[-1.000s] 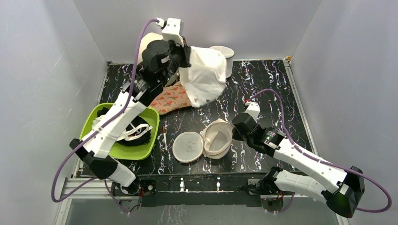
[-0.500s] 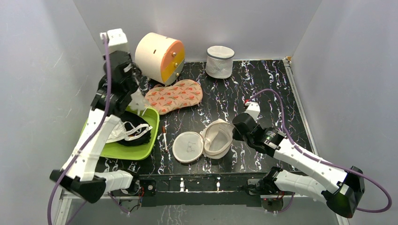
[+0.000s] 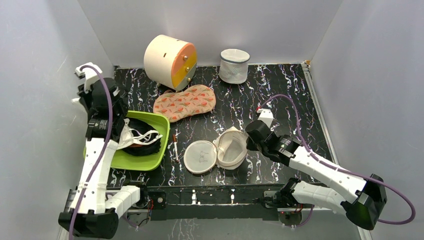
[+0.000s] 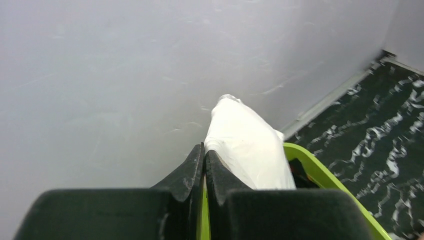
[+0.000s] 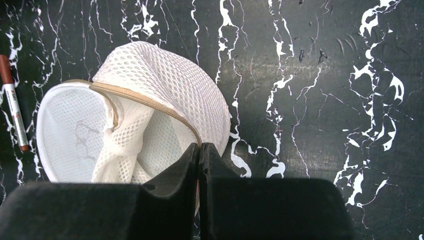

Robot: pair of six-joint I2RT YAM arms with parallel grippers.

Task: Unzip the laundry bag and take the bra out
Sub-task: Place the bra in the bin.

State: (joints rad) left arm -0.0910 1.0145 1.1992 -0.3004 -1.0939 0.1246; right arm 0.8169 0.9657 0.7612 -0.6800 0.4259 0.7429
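The cream mesh laundry bag (image 3: 222, 149) lies open at front centre, its flat face with the black drawing (image 3: 200, 156) folded out to the left. In the right wrist view the bag (image 5: 165, 85) shows empty mesh inside its tan zip trim. My right gripper (image 3: 246, 140) is shut on the bag's right rim, at the trim (image 5: 200, 146). My left gripper (image 3: 119, 132) is over the left side of the green bin (image 3: 150, 160) and shut on the white bra (image 3: 131, 139). The bra (image 4: 245, 145) sticks out past the fingertips (image 4: 204, 147) toward the left wall, above the bin.
A black garment (image 3: 147, 145) lies in the bin under the bra. A brown pen (image 3: 175, 145) lies left of the bag. An orange patterned cloth (image 3: 185, 102), a cream and orange drum (image 3: 167, 60) and a white cylindrical mesh bag (image 3: 234, 65) are at the back. The left wall is close to the left arm.
My left arm swung from high at the back centre, carrying the bra, leftward and down to the green bin. The right gripper stayed on the bag's rim.
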